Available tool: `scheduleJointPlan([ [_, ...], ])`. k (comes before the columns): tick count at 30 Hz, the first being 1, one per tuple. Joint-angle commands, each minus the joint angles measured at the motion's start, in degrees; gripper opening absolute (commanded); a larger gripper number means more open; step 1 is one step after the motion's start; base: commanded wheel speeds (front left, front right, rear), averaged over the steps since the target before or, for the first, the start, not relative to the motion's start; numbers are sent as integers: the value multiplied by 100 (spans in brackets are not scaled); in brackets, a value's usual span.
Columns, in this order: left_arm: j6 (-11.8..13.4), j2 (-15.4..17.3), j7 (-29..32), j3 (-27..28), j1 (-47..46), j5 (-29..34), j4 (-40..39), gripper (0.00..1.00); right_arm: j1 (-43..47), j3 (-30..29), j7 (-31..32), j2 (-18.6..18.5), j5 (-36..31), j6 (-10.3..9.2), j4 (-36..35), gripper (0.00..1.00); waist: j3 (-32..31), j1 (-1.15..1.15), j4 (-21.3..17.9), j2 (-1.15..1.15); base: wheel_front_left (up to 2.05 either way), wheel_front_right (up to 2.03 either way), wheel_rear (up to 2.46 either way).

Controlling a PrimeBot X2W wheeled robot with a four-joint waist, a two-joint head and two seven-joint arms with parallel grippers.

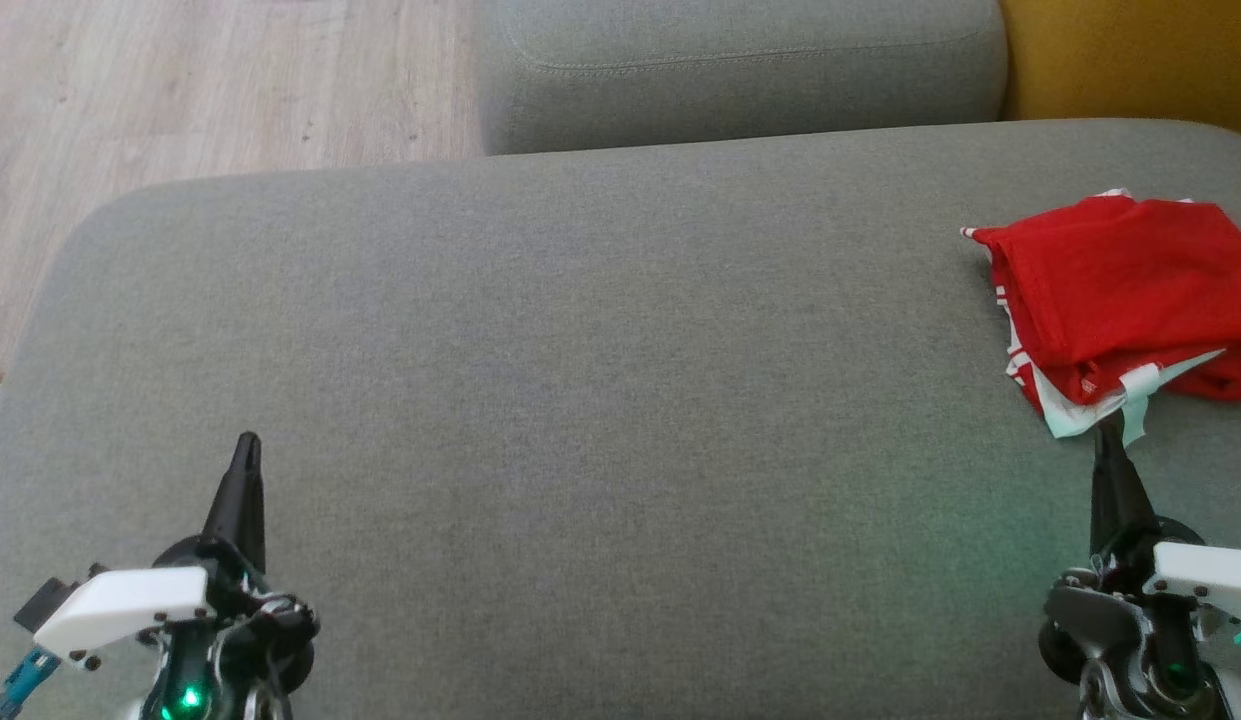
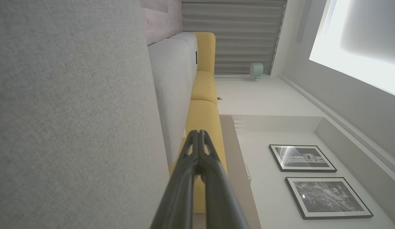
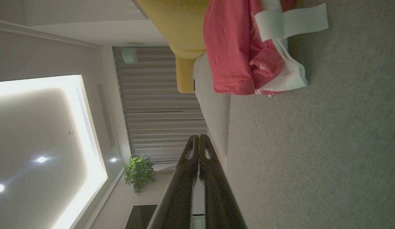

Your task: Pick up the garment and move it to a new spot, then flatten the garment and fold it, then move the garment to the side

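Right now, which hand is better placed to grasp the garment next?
Right, probably. The right hand, shut, points at the near edge of the red and white garment, its tip by a white strip, on the right of the grey sofa cushion. The left hand, shut, sits far across the cushion.

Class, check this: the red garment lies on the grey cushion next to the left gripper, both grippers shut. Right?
One error: the head view shows the red garment on the grey cushion next to the right gripper, not the left gripper. Both grippers are shut.
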Motion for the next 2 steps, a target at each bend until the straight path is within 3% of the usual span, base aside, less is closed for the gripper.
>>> scheduleJointPlan([
  [1,-42,75,35,222,-300,7,-167,0,-308,116,35,-32,39,-5,-219,0,0,0,0,0,0,0,0],
  [2,-42,74,36,223,-301,8,-167,0,-308,116,35,-32,39,-5,-219,0,0,0,0,0,0,0,0],
])
